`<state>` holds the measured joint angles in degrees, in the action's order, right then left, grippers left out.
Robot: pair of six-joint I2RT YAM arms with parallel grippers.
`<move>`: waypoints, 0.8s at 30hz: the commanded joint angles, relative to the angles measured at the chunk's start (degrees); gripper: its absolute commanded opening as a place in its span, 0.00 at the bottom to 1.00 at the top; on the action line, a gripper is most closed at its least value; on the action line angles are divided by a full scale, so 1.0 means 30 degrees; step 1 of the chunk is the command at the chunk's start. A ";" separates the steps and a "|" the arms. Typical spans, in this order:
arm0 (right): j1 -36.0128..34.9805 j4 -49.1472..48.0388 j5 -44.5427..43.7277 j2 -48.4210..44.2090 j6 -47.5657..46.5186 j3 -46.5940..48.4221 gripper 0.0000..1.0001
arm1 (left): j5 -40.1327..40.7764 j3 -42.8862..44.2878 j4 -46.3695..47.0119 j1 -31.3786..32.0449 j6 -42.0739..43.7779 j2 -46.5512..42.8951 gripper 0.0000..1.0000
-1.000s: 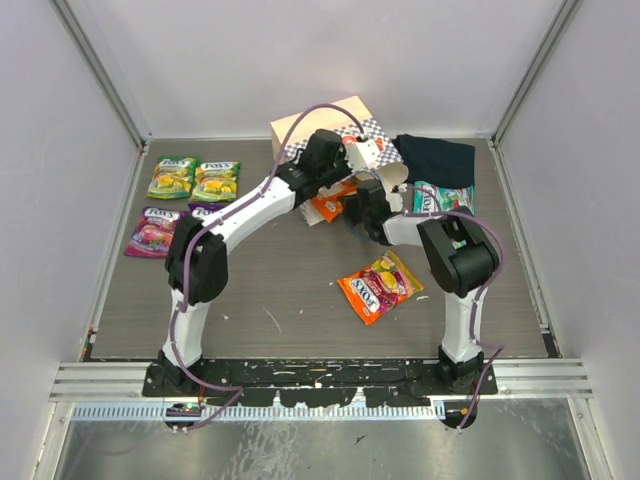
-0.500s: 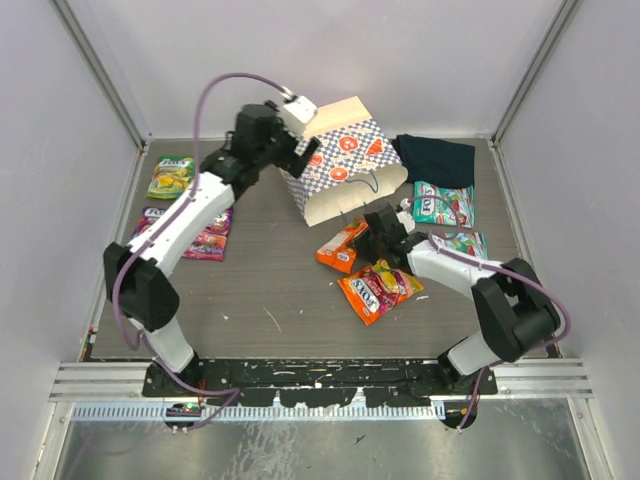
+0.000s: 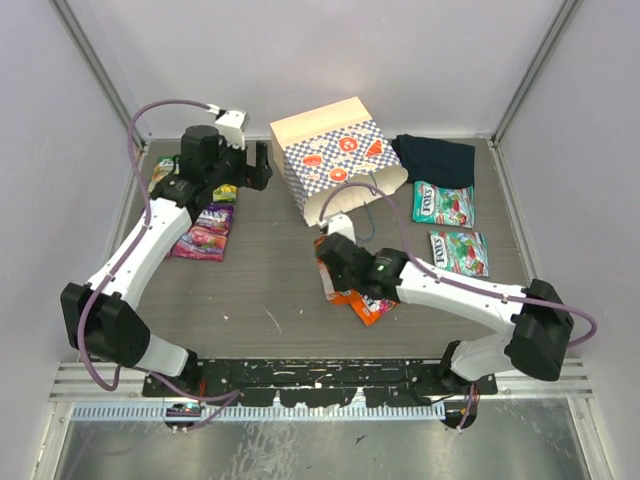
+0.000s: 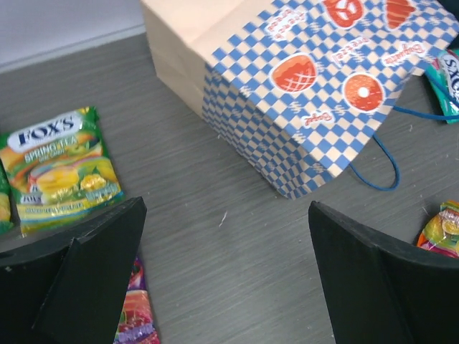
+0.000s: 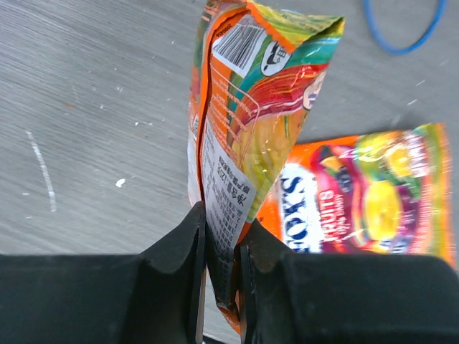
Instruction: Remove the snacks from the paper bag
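The paper bag [image 3: 340,160] lies on its side at the back of the table, its checkered side up [image 4: 301,93]. My left gripper [image 3: 262,167] hovers open just left of it, with only bare table between its fingers [image 4: 226,279]. My right gripper [image 3: 330,268] is shut on the edge of an orange snack pouch [image 5: 251,122], held on edge just in front of the bag's mouth. A second orange pouch [image 3: 368,304] lies flat beside it [image 5: 366,201]. Other snacks lie on the table: green-yellow [image 4: 57,168] and purple [image 3: 205,230] on the left, two teal-white [image 3: 443,203] on the right.
A dark navy folded cloth [image 3: 435,158] lies right of the bag at the back. The bag's blue string handle [image 4: 376,161] trails onto the table toward the right arm. Grey walls close in the table on three sides.
My left gripper has let go of the bag, opened and swung back to the left. The bag has settled on its side. My right gripper has drawn the orange pouch nearer.
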<state>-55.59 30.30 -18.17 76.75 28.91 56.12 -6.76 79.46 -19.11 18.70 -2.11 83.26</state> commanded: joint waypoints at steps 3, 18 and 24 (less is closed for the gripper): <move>-0.3969 0.3659 -1.1242 0.3244 -0.4836 0.4565 0.01 | 0.0362 -0.0596 0.0087 -0.1762 -0.3569 -0.0465 0.98; -0.7066 1.1137 -1.7229 1.2091 -0.2390 0.9765 0.01 | 0.0434 -0.1691 -0.0817 -0.2417 -0.4037 0.0798 0.98; -0.7131 0.9984 -1.4934 1.2334 -0.3440 1.0036 0.04 | -0.0408 -0.1820 -0.0748 -0.2395 -0.4151 0.1097 0.98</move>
<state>-76.64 60.77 -63.57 114.83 19.44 83.44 -5.61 73.78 -23.05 11.62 -13.96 86.65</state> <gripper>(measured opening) 0.228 0.980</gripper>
